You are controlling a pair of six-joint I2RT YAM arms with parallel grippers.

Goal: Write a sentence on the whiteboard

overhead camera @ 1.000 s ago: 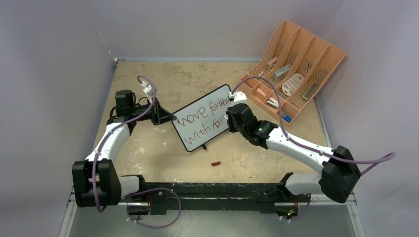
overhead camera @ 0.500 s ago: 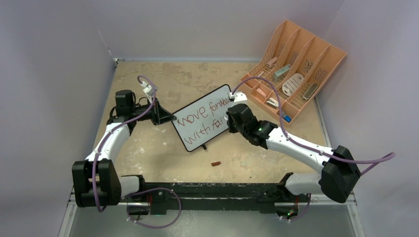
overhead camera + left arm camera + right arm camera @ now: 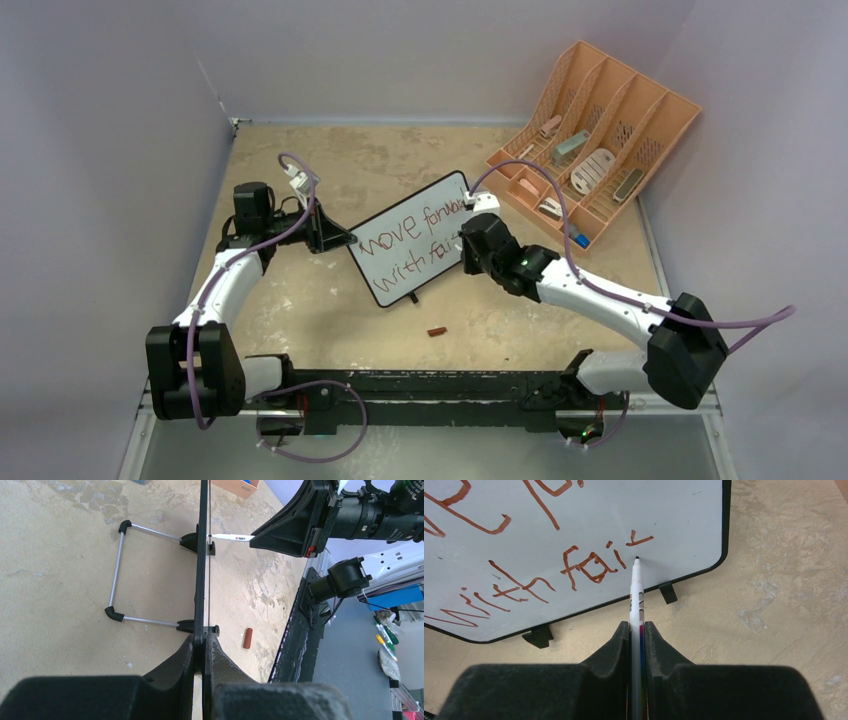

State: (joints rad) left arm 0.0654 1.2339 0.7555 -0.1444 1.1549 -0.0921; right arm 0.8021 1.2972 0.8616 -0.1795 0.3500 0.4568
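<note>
My left claw (image 3: pixel 203 641) pinches the whiteboard (image 3: pixel 664 510) edge; my right claw (image 3: pixel 637 626) squeezes the pen (image 3: pixel 636 587). Two lines are written, but I think the last word is unfinished.

The top view looks steeply down from above and behind the arm bases (image 3: pixel 265 375), far enough to hold the whole mottled beige table (image 3: pixel 400 160), the small black-framed white board (image 3: pixel 405 250) at its middle. The left wrist view sits against the white board's edge, sighting along it edge-on. The right wrist view faces its written side from close, along a slim white marker (image 3: pixel 636 587). All three share the white board.
</note>
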